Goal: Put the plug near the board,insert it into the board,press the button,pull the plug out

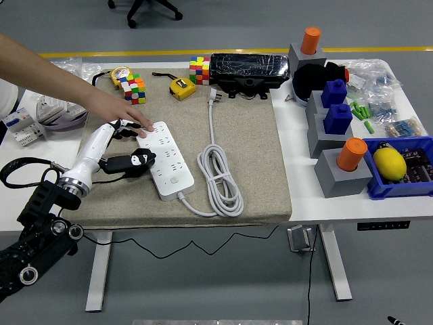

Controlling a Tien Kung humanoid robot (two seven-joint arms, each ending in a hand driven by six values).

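The robot's left hand (128,161) moves beside the power strip, its black fingers loosely spread against it and grasping nothing. A person's hand (122,112) presses the strip's far end. The plug (215,96) lies unplugged toward the far edge, its cable (220,179) coiled beside the strip.

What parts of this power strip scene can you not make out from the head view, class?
- Far end of the power strip: covered by a person's hand.
- Left hand: its fingers overlap the strip's edge; contact unclear.
- Right arm: out of view.
- Plug: prongs not visible.
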